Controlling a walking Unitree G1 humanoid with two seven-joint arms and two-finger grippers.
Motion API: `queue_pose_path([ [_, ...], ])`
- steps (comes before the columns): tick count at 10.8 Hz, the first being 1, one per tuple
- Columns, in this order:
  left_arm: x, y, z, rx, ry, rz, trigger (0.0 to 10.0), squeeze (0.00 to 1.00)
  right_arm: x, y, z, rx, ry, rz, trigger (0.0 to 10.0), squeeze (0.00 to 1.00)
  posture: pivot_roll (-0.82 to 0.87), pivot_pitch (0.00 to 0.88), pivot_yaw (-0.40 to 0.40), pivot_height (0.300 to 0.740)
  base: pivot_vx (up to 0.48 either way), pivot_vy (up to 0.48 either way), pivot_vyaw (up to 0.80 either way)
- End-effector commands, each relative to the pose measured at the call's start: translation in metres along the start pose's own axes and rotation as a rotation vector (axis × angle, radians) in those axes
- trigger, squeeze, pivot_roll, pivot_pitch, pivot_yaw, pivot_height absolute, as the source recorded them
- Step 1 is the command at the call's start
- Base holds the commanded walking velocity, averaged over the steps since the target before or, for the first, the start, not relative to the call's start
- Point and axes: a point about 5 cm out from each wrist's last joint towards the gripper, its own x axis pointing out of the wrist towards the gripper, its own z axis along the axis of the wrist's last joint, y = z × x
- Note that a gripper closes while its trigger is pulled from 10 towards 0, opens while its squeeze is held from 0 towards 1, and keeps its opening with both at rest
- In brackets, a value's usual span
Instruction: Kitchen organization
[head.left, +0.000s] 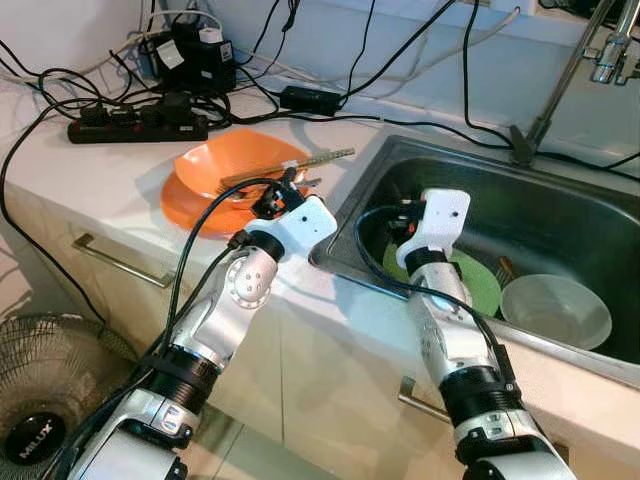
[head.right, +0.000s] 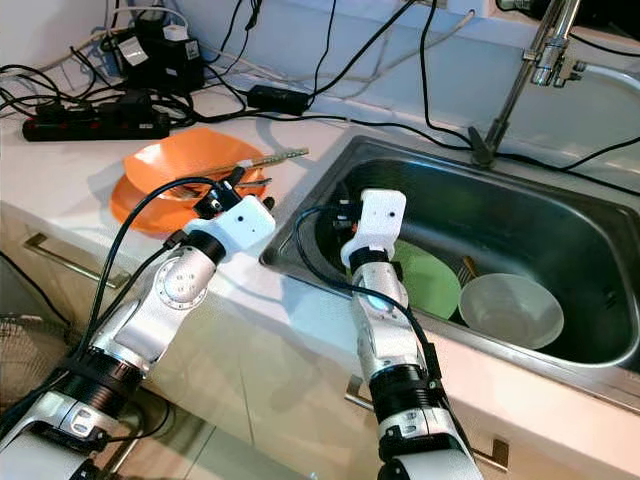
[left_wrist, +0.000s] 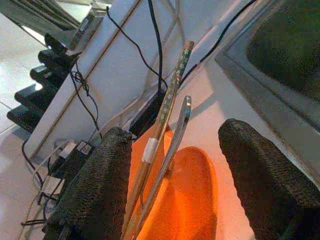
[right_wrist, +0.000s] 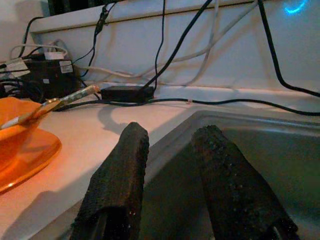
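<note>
Currently the left gripper (left_wrist: 172, 175), fingers apart, straddles the wooden chopsticks and metal utensil (left_wrist: 167, 127) resting on the stacked orange plastic dishes (head.left: 225, 175), apparently for pickup, while the right gripper (right_wrist: 167, 150), empty and slightly parted, waits above the steel sink (head.left: 560, 215).

Left tool (left_wrist: 172, 190): fingers spread wide, arm bent and reaching forward.
Right tool (right_wrist: 167, 185): fingers parted, arm raised forward.
</note>
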Motion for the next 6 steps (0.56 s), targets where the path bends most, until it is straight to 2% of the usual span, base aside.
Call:
queue_pose_path([
  [1, 0.0043, 0.0045, 0.0047, -0.013, -0.027, 0.027, 10.0, 0.0, -0.0019, -0.0035, -0.002, -0.012, -0.002, -0.012, 10.0, 0.0, 0.11, 0.0, -0.018, 0.74, 0.0, 0.0, 0.0],
  [4, 0.0047, 0.0031, 0.0007, -0.022, -0.025, 0.046, 10.0, 0.0, -0.0036, -0.003, -0.0048, -0.016, 0.0, -0.008, 10.0, 0.0, 0.12, 0.0, -0.022, 0.74, 0.0, 0.0, 0.0],
  [6, 0.0127, 0.007, 0.002, -0.001, -0.023, 0.051, 10.0, 0.0, -0.0018, -0.0016, -0.0027, -0.014, -0.003, -0.008, 10.0, 0.0, 0.12, 0.0, -0.023, 0.74, 0.0, 0.0, 0.0],
])
